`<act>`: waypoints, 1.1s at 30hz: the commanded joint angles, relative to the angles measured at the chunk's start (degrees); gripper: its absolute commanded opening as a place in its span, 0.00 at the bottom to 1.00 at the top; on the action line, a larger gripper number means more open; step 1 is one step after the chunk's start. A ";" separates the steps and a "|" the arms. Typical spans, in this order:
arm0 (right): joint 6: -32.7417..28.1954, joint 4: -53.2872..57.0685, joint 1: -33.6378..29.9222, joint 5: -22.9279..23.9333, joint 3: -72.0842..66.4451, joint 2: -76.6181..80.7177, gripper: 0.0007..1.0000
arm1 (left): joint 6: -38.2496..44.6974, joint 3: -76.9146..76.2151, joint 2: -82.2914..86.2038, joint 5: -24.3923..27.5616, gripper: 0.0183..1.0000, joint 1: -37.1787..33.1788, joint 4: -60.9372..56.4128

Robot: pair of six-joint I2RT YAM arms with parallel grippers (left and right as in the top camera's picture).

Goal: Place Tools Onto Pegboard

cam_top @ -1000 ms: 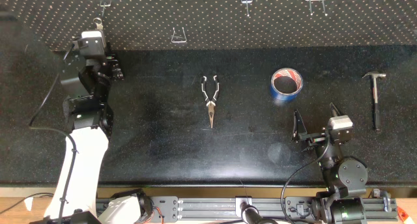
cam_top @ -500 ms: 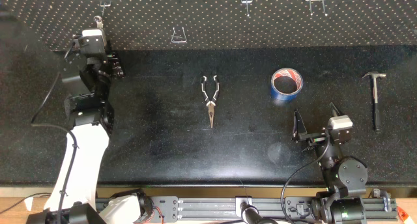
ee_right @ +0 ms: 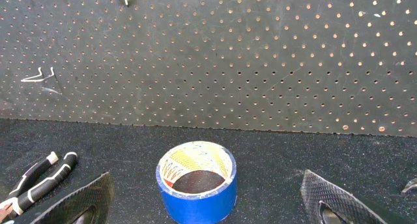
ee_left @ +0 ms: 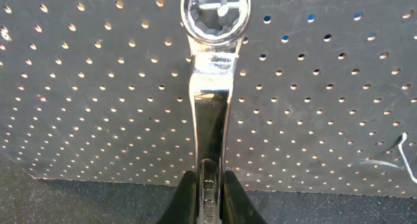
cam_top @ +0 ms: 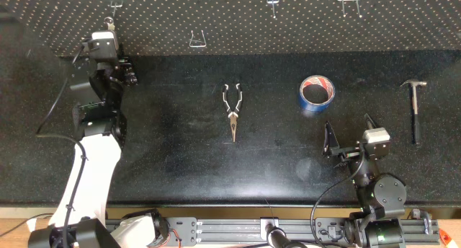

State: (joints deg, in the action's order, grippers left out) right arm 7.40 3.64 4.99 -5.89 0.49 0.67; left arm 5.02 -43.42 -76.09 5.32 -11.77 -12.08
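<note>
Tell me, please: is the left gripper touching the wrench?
Touching. In the left wrist view, both fingers of the left gripper clamp the wrench by its handle, with no gap on either side.

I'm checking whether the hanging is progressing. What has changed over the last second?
The left gripper, shut on the wrench, crept slightly further up toward the pegboard, with the wrench's ring at a hook. The right gripper, pliers, tape roll and hammer stayed where they were.
</note>
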 commanded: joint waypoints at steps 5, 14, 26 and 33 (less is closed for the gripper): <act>-0.59 0.17 0.35 0.57 -0.26 -0.61 0.94 | -0.52 -0.52 -2.10 -0.81 0.01 0.17 -3.15; -0.59 0.20 0.35 0.57 -0.26 -0.61 0.94 | -0.52 -0.52 -3.39 -0.79 0.01 0.17 -4.39; -0.59 0.17 0.35 0.57 -0.26 -0.61 0.94 | -0.52 -0.52 -4.11 -0.61 0.14 0.17 -5.77; -0.59 0.17 0.35 0.57 -0.26 -0.61 0.94 | -0.50 -0.52 -4.11 -0.63 0.96 0.17 -5.75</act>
State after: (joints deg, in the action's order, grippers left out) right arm 7.40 3.62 4.99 -5.87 0.49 0.67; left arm 4.58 -43.42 -79.83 5.15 -11.73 -17.47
